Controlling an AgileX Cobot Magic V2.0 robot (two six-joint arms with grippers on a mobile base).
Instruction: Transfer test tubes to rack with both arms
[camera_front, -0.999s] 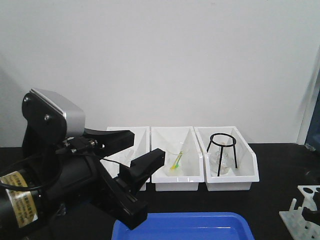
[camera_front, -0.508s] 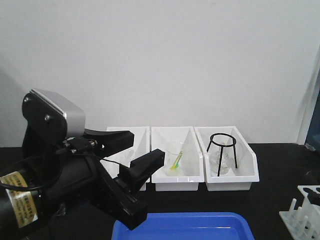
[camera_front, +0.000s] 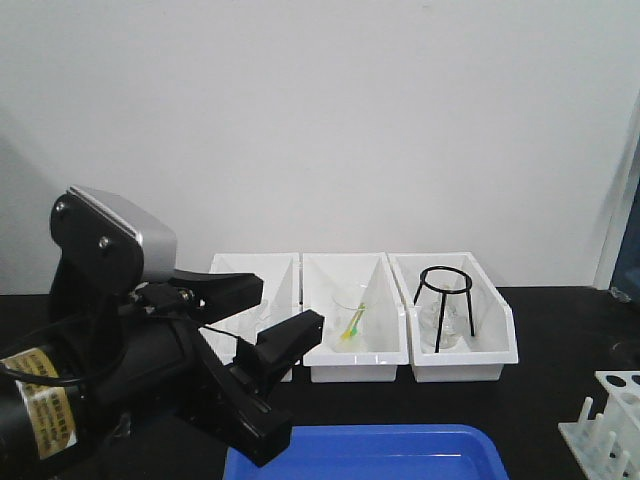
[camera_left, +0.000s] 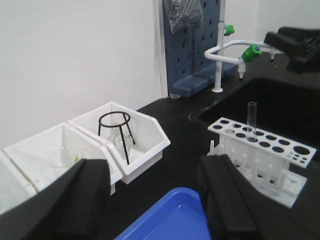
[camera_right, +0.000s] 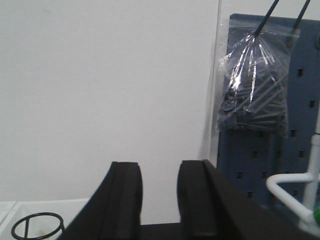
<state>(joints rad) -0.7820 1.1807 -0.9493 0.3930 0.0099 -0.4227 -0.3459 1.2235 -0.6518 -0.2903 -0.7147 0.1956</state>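
Note:
My left gripper (camera_front: 290, 303) is open and empty, held above the near left corner of a blue tray (camera_front: 370, 450). In the left wrist view its fingers (camera_left: 230, 200) frame the tray (camera_left: 170, 215). The white rack (camera_left: 265, 155) stands to the right on the black table, with one clear test tube (camera_left: 251, 120) upright in a hole. The rack's left end shows at the front view's right edge (camera_front: 610, 420). My right gripper (camera_right: 160, 195) is open and empty, raised and facing the white wall. It appears as a black shape (camera_left: 295, 42) high beyond the rack.
Three white sloped bins (camera_front: 355, 360) line the back; the right one holds a black tripod ring (camera_front: 445, 300), the middle one a glass beaker (camera_front: 345, 310). A blue pegboard (camera_right: 270, 150) with a bag of screws and a white tap (camera_left: 225, 55) stand behind the rack.
The rack stood upright a second ago with something dark at it; now the dark thing is gone. My left arm has shifted slightly down, jaws unchanged.

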